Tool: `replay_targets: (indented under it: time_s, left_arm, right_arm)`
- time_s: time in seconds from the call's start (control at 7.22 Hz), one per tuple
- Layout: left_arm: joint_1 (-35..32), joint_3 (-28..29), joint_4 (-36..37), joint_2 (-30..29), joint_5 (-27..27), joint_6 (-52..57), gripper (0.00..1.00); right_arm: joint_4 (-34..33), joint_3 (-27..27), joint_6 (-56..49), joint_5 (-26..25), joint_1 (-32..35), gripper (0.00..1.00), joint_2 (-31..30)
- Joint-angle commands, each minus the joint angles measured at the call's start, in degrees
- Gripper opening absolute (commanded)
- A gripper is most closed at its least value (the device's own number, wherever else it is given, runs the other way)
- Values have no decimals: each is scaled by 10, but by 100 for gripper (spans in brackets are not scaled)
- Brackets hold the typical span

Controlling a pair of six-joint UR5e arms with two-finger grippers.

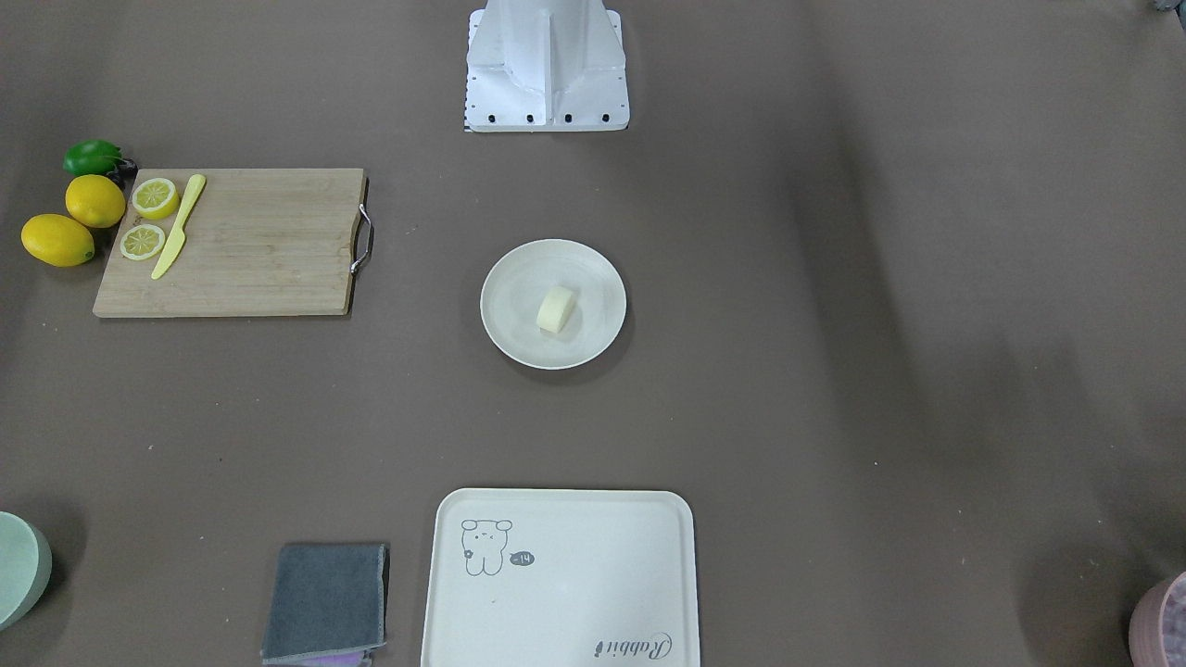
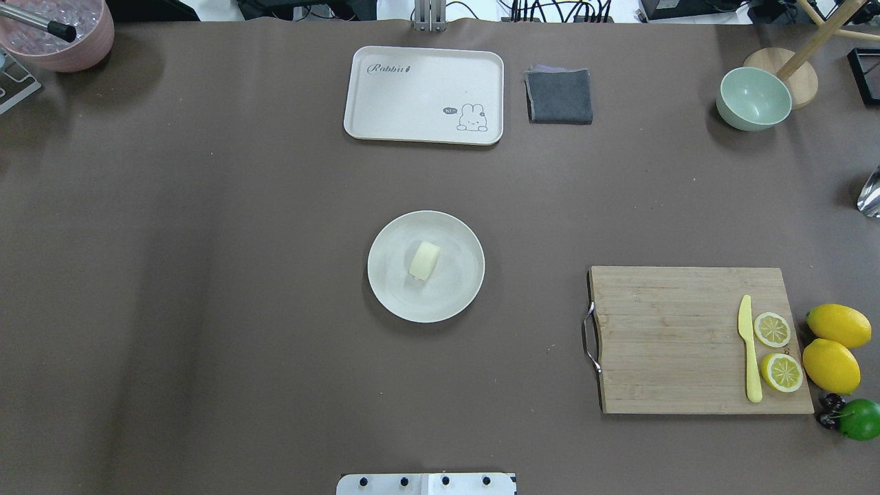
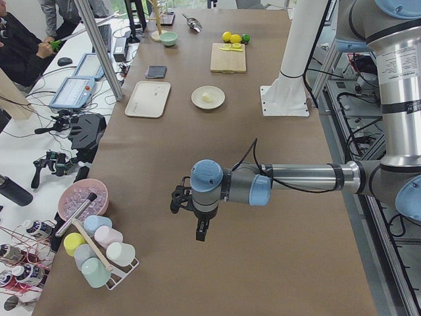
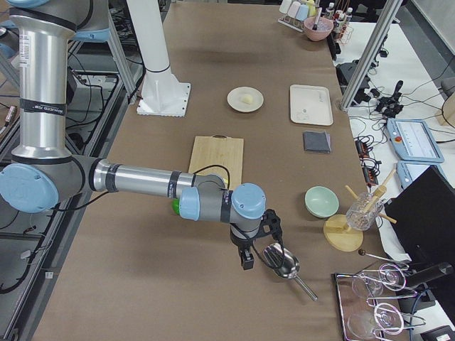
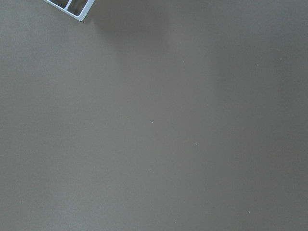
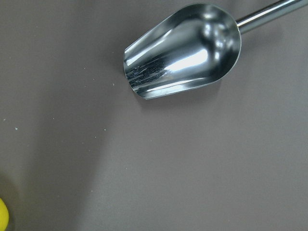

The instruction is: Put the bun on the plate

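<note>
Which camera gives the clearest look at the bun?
The overhead view: the bun lies unobstructed, near the middle of the plate. The front-facing view shows it about as well. Both side views show it small and far off; neither wrist camera shows it.

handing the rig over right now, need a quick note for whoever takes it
Left gripper: hangs over bare table at the robot's left end, far from the plate; cannot tell if open or shut.
Right gripper: hangs over the table at the right end, next to a metal scoop; cannot tell if open or shut.
Bun: lies on the plate, near its middle, at the table's centre.
Done: bun is on the plate, both arms well away from it.
Left: nothing that shows for this job.
</note>
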Motion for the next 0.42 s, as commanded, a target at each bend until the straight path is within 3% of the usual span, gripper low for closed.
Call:
replay_targets:
  time_s: [0.0,0.28]
  left_arm:
    - [0,2,0,1,0,1,98]
    - [0,2,0,2,0,0,98]
  right_arm:
    - [0,1,-1,1,0,100,0]
    - [0,1,-1,3,0,100,0]
